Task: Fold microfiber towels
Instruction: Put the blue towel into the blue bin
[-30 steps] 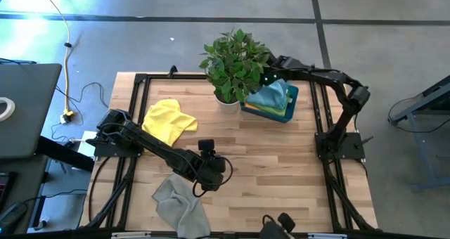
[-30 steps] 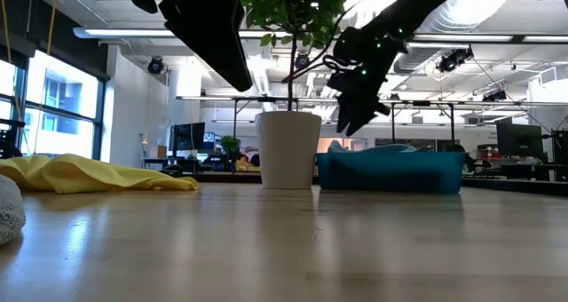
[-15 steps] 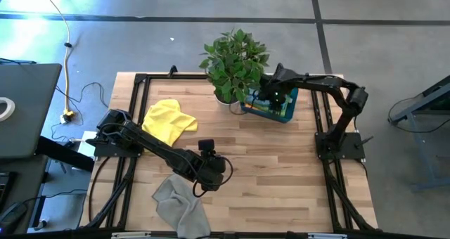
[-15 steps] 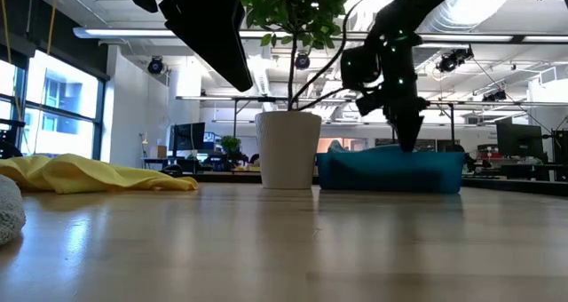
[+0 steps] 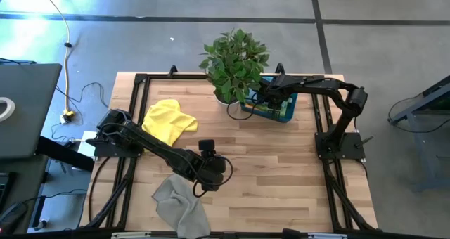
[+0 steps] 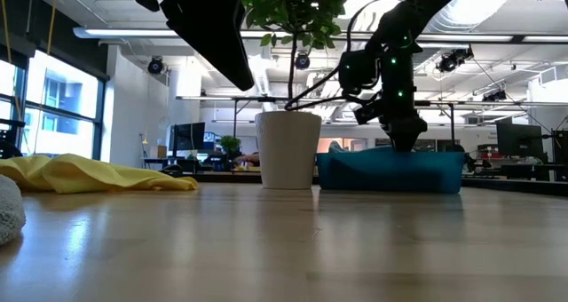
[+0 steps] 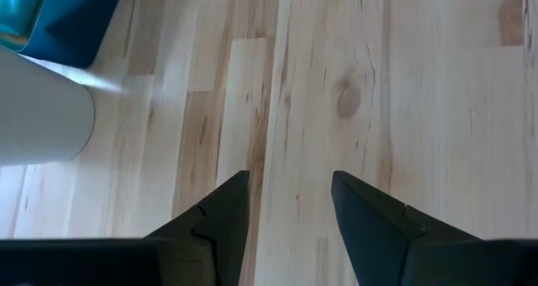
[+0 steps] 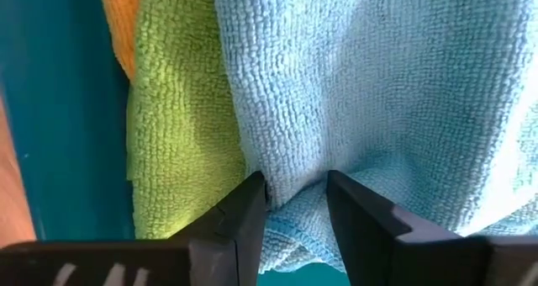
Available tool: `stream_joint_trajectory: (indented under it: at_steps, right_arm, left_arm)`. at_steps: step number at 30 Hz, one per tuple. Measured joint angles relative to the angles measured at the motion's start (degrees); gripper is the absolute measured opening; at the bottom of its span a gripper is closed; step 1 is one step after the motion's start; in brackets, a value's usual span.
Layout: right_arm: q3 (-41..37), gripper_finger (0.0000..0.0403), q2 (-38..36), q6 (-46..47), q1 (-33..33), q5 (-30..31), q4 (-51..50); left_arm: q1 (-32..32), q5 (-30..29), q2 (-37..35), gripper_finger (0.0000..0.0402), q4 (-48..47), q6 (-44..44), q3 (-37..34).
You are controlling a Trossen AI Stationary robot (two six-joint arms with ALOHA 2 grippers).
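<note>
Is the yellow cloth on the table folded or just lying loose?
Loose: the yellow towel lies crumpled and uneven on the table, with no straight folded edges.

One camera is looking straight down over the whole table [image 5: 281,162], another is looking level across it, and both are showing the potted plant [image 5: 235,63].

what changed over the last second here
The right gripper came down from above the teal bin into it, and its fingers have closed in on a fold of the light blue towel. The left gripper stayed open above the bare table. The yellow towel, the grey towel and the potted plant have not moved.
</note>
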Motion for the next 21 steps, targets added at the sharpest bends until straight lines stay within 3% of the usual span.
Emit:
stream_joint_trajectory:
  at_steps: [4, 10, 21]
  right_arm:
    - [0.0, 0.0098, 0.0, 0.1, 0.0, -1.0, 0.1]
    - [0.0, 0.0012, 0.0, 1.7, 0.0, -5.3, -0.1]
    - [3.3, 0.0005, 0.0, 9.4, 2.9, -9.6, -9.1]
  left_arm:
    - [0.0, 0.0, 0.0, 0.0158, 0.2, 0.0, 0.0]
    - [0.0, 0.0, 0.0, 0.0158, 0.2, -0.7, 0.0]
    - [0.0, -0.4, 0.0, 0.0158, 0.1, -0.9, 0.0]
